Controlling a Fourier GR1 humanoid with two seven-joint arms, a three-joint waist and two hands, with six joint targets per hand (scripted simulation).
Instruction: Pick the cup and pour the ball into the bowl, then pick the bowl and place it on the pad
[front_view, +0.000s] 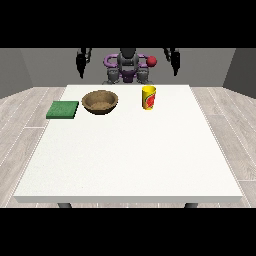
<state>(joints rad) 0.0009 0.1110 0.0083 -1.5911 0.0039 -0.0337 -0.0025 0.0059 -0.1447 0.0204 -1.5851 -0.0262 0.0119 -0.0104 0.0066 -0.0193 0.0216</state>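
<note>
Large white rectangular surface (130, 160). Brown round wooden bowl (100, 101) and flat green square pad (63, 109) sit below the robot hand at view's left (82, 61). Yellow cup with red print (148, 97) stands upright, below and inward of the robot hand at view's right (173, 59). Both raised, holding nothing; finger state can't tell.

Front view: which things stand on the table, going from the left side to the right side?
Green pad → brown bowl → yellow cup.
</note>
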